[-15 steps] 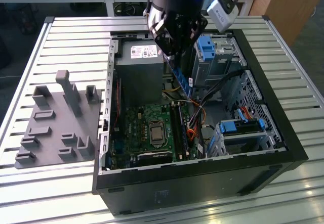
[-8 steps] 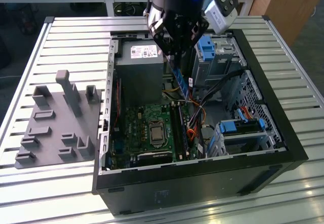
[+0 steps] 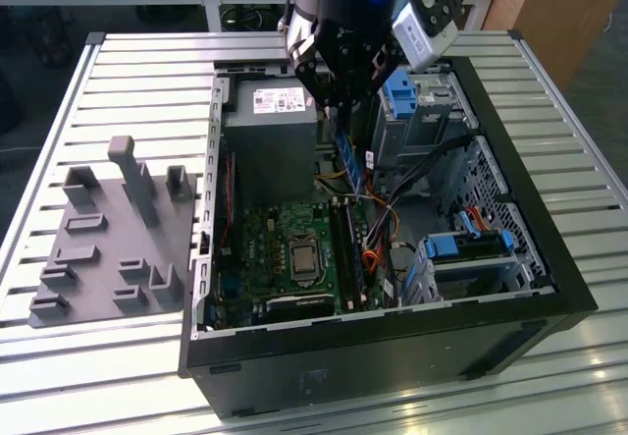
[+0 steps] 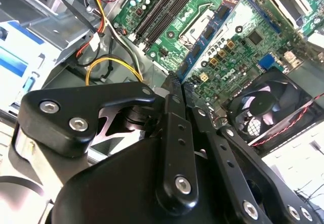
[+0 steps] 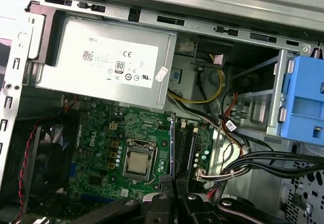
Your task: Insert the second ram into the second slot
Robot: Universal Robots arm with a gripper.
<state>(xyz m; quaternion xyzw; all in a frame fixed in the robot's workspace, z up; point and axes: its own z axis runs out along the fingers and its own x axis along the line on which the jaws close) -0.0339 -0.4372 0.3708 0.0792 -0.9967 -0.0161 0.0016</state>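
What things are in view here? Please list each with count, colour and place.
table: one, silver, slatted, carries everything.
computer case: one, black, open, on the table.
fixture plate: one, grey, on the table, at the exterior view's left of the case.
power supply: one, grey, inside the case.
motherboard: one, green, inside the case.
drive brackets: two, light blue, inside the case.
second ram: one, blue, in the gripper, above the motherboard.
gripper: one, black, shut on the second ram.
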